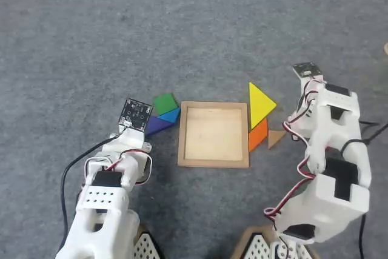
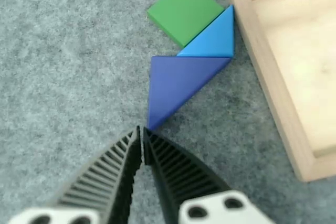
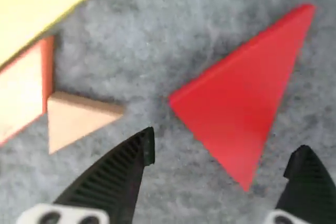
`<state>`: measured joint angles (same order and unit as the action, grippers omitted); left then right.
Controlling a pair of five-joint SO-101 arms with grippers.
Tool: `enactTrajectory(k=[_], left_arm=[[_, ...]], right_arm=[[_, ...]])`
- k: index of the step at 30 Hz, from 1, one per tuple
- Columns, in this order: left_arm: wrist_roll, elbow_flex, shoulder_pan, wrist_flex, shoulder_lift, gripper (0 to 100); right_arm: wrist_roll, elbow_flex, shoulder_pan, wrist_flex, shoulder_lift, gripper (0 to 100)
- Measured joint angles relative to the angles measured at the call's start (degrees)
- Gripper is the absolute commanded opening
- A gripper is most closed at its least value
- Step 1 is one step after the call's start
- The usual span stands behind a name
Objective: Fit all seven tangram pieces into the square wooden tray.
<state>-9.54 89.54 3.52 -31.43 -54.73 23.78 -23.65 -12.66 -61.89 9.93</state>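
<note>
The square wooden tray [image 1: 213, 163] lies mid-table with its bare floor showing. Against its left side sit a green square [image 1: 165, 102], a light blue triangle [image 1: 171, 115] and a dark blue triangle [image 1: 156, 126]. My left gripper [image 2: 140, 136] is shut, its tips just short of the dark blue triangle's [image 2: 176, 85] corner. On the tray's right lie a yellow triangle [image 1: 259, 104], an orange piece [image 1: 257, 134] and a small tan triangle [image 1: 276, 138]. My right gripper [image 3: 227, 149] is open, straddling a corner of a red triangle [image 3: 241, 103].
Grey felt covers the table, with open room behind the tray and at the far left. The tray's rim [image 2: 257, 51] runs close beside the light blue triangle [image 2: 214, 39] and green square [image 2: 185, 10]. The tan triangle [image 3: 73, 119] lies near one right finger [image 3: 139, 153].
</note>
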Motion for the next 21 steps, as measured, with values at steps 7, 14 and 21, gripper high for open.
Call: enactTrajectory(k=[7,14,21], left_arm=[[0.00,0.00,0.00,0.00,0.00,1],[0.00,0.00,0.00,0.00,0.00,1],[0.00,0.00,0.00,0.00,0.00,1]], right_arm=[[-2.64,-0.09,0.00,1.14,0.00,38.8],[-2.81,-3.96,0.79,5.19,-0.09,38.7],[-3.25,-3.96,0.88,5.71,-0.09,38.7]])
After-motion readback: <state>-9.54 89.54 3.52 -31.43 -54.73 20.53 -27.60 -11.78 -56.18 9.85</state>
